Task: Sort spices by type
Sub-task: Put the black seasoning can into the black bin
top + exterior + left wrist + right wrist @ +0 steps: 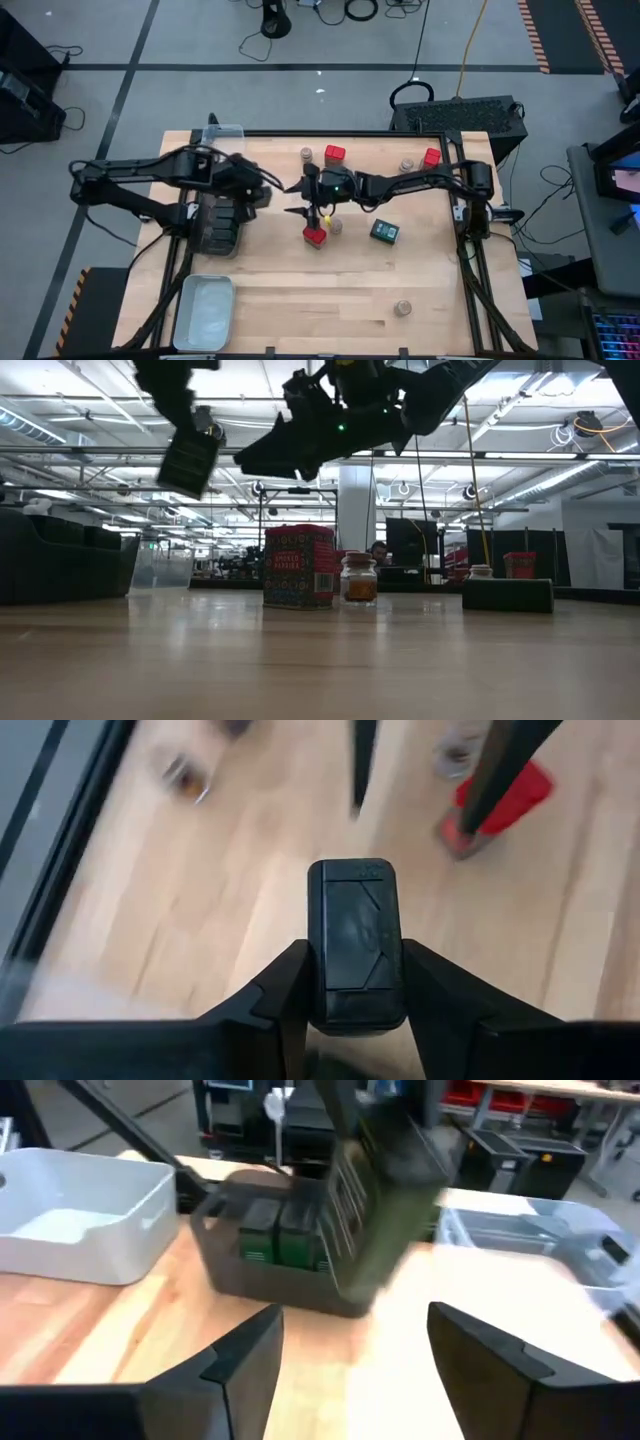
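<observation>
I'm carrying a dark tin [355, 940] clamped in my left claw [355, 1005] above the worktop [300, 300], beside the dark tray [225, 1270]; rigid, light, probably slick, so gripping the flat sides. Right claw [350, 1340] is hanging open.

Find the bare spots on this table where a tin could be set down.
Free: the near table strip between the pale tray and the lone jar. Crowded: the centre, around the red tin and the right gripper.

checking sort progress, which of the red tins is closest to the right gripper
The red tin near the table's middle, just below the open right gripper, with a small jar beside it. The other two red tins stand farther off, along the far edge.
</observation>
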Action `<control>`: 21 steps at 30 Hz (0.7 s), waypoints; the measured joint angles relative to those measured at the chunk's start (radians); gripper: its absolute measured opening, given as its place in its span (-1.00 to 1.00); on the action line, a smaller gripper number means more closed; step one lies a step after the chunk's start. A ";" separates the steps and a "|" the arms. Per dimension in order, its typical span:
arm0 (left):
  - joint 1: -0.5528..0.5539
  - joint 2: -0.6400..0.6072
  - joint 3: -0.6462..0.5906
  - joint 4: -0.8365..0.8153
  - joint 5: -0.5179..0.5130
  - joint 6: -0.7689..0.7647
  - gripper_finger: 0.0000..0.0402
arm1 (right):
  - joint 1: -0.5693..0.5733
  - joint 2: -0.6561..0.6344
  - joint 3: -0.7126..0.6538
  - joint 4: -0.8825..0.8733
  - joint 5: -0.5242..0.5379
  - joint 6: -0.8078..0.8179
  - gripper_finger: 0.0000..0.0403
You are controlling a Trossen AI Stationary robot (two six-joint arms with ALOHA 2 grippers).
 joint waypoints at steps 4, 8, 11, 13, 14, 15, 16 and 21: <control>-0.012 -0.095 0.000 -0.096 -0.094 -0.212 -0.32 | -0.025 -0.029 0.000 -0.051 0.001 0.008 0.18; -0.025 -0.178 0.000 -0.154 -0.179 -0.456 -0.32 | -0.025 -0.029 0.000 -0.056 -0.007 0.010 0.18; -0.034 -0.210 0.001 -0.242 -0.201 -0.602 -0.32 | -0.024 -0.029 0.000 -0.062 -0.011 0.005 0.18; -0.047 -0.216 0.001 -0.319 -0.204 -0.691 -0.32 | -0.024 -0.029 0.000 -0.079 -0.010 0.004 0.18; -0.052 -0.216 -0.001 -0.356 -0.207 -0.729 -0.32 | -0.025 -0.029 0.000 -0.085 -0.009 0.004 0.18; -0.058 -0.217 -0.009 -0.378 -0.214 -0.768 -0.32 | -0.026 -0.029 0.000 -0.089 -0.009 0.004 0.18; -0.061 -0.219 -0.021 -0.394 -0.221 -0.807 -0.32 | -0.026 -0.029 0.000 -0.089 -0.009 0.004 0.18; -0.063 -0.217 -0.074 -0.420 -0.214 -0.919 -0.32 | -0.025 -0.029 0.000 -0.089 -0.009 0.004 0.18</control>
